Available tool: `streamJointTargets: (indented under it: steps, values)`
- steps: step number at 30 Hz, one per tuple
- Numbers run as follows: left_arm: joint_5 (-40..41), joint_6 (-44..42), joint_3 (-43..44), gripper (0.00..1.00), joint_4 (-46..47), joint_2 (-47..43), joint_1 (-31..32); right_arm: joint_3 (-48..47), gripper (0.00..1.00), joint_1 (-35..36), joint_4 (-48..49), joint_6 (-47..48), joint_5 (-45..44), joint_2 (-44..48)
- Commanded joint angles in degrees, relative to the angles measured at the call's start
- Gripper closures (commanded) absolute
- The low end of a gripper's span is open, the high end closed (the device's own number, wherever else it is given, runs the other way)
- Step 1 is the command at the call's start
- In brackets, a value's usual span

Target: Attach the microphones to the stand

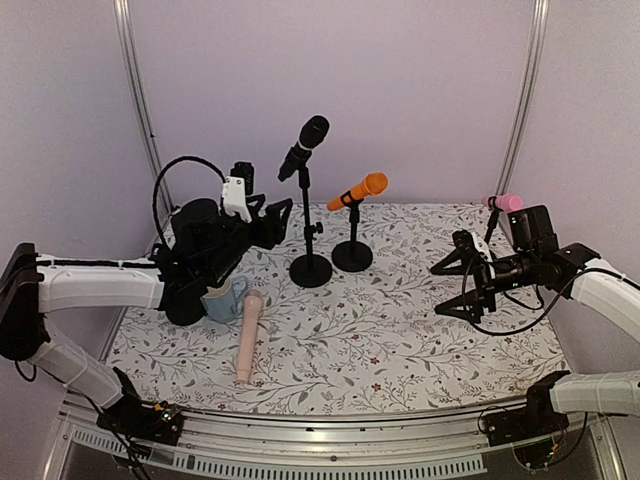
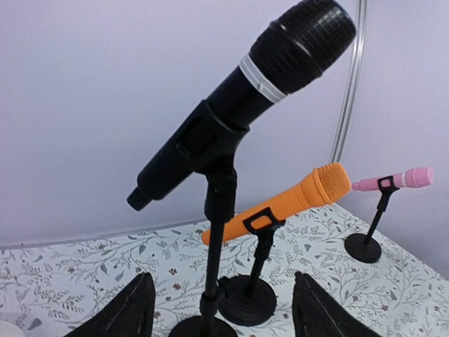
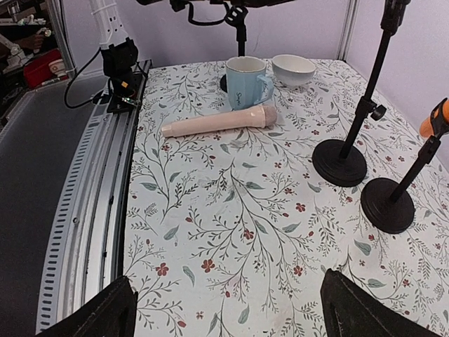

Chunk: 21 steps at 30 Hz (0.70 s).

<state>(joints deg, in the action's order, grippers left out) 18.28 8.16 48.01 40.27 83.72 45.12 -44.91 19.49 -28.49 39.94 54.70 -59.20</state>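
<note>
Pale beige-pink stick microphone (image 3: 214, 123) lying near-to-far, head beside blue-and-white mug (image 3: 245, 81), its script unreadable, left gripper (image 2: 221, 309) and right gripper (image 3: 224, 309) agape, empty

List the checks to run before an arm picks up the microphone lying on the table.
1. Black microphone, orange microphone and bright pink microphone already mounted: ok.
2. Beige-pink microphone lying flat, uncovered: ok.
3. Its head clear of the mug: cannot tell.
4. Left gripper open, empty: ok.
5. Right gripper open, empty: ok.
6. Empty stand ready for it: cannot tell, stand by the mug only partly in view.
</note>
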Motion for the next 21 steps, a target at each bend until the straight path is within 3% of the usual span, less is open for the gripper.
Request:
streamJointTargets:
  steps: [1, 5, 11, 15, 21]
  values:
    - [9.91, 16.76, -0.83, 0.34, -27.89, -8.18, 6.44, -0.20, 0.07, 0.10, -0.86, 0.92, -0.17, -0.11]
    - [10.22, 30.53, 3.15, 0.39, -52.76, -14.06, 8.60, -0.75, 0.08, 0.93, -1.28, 1.23, -0.79, -1.55]
    - [17.94, 33.33, 9.32, 0.42, -75.12, -20.56, 7.58, -1.12, 0.09, 2.28, -1.36, 1.85, -2.79, -2.66]
    - [15.50, 33.29, 12.67, 0.42, -79.63, -20.73, 2.56, -1.07, 0.10, 2.58, -1.37, 1.86, -3.11, -2.41]
    - [5.54, 33.93, 6.52, 0.44, -74.69, -18.83, 3.44, -0.52, 0.10, 2.59, -1.17, 1.76, -3.52, -1.51]
